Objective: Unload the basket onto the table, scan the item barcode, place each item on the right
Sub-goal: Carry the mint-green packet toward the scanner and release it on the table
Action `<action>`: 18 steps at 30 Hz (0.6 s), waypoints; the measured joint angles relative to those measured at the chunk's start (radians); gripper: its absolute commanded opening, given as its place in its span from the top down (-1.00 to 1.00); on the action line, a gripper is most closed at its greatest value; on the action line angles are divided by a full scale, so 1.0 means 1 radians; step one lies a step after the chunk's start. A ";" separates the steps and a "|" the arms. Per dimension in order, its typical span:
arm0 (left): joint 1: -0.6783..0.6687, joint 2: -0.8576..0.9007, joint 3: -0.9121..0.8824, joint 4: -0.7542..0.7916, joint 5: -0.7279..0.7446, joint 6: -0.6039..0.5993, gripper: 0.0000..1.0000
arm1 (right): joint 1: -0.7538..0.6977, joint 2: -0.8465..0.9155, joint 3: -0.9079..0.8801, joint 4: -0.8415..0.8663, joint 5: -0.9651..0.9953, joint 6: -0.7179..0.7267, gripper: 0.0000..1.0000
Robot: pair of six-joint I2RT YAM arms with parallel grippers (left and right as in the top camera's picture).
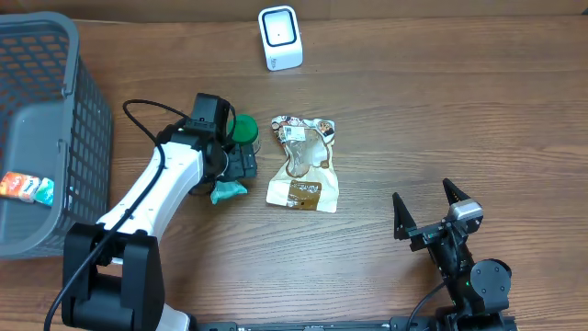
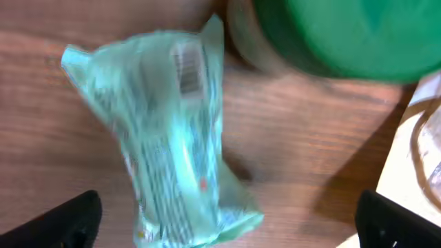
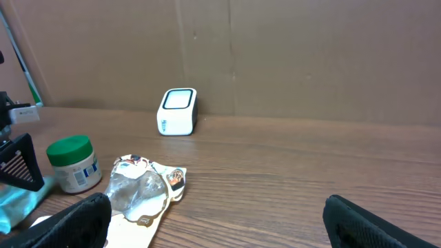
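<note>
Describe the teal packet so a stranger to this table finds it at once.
Find the grey mesh basket on the left, then go right to the green-lidded jar. Just on the robot's side of that jar lies the teal packet. It alone is a crinkly blue-green wrapper with a white barcode label, unlike the tan pouch to its right.

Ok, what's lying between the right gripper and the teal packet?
The tan-and-clear pouch lies flat between the right gripper and the teal packet. The rest of that stretch is bare table. The overhead view shows it.
</note>
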 measured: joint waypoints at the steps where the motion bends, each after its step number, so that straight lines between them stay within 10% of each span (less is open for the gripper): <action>1: 0.002 0.000 0.005 -0.026 0.000 0.000 -0.99 | 0.000 0.000 0.000 0.000 0.000 0.000 -1.00; 18: 0.113 -0.227 0.720 -0.490 -0.061 0.050 -0.99 | 0.000 0.000 0.000 0.000 0.000 0.000 -1.00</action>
